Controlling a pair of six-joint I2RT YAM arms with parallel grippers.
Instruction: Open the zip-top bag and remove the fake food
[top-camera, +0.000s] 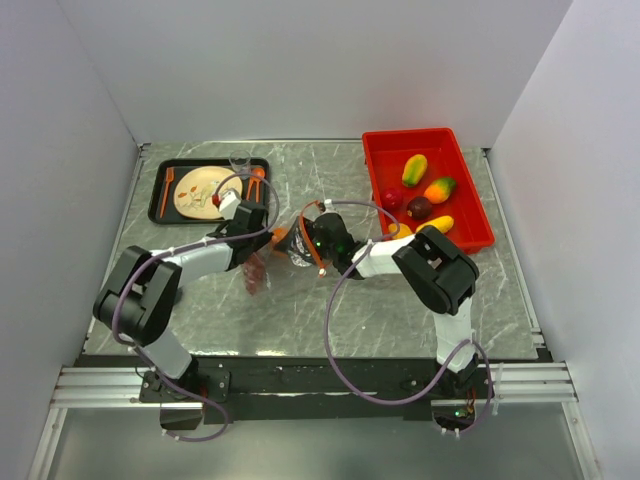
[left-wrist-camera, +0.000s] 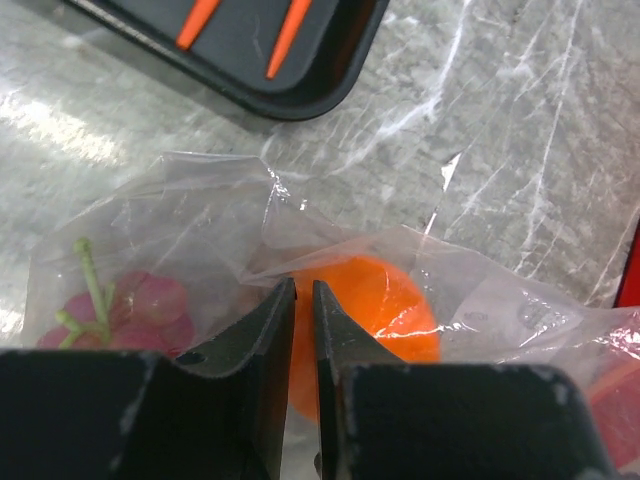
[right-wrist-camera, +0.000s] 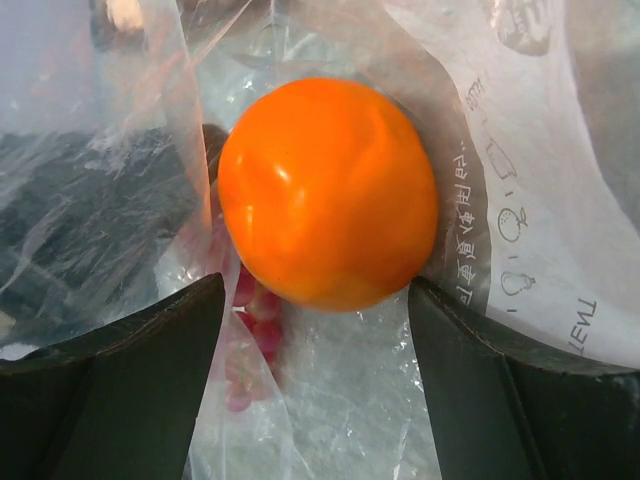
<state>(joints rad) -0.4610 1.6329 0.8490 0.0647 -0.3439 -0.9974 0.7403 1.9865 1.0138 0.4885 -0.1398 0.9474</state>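
Observation:
The clear zip-top bag (top-camera: 296, 250) lies crumpled at the table's middle between my two grippers. Inside it are an orange fruit (right-wrist-camera: 328, 192) and a bunch of pinkish grapes (left-wrist-camera: 140, 308). My left gripper (left-wrist-camera: 304, 286) is shut on a fold of the bag's plastic just in front of the orange fruit (left-wrist-camera: 375, 300). My right gripper (right-wrist-camera: 315, 290) is open inside the bag's mouth, its fingers either side of the orange fruit; the right finger (right-wrist-camera: 450, 330) touches it. The grapes (right-wrist-camera: 250, 330) lie below the fruit. In the top view the grippers (top-camera: 262, 238) (top-camera: 322, 240) face each other.
A red bin (top-camera: 470, 190) at the back right holds two mangoes (top-camera: 414, 170), a red fruit (top-camera: 392, 200), a dark purple fruit (top-camera: 420, 207) and two yellow ones (top-camera: 438, 224). A black tray (top-camera: 160, 190) with a beige plate and orange cutlery stands at the back left, its corner in the left wrist view (left-wrist-camera: 300, 95).

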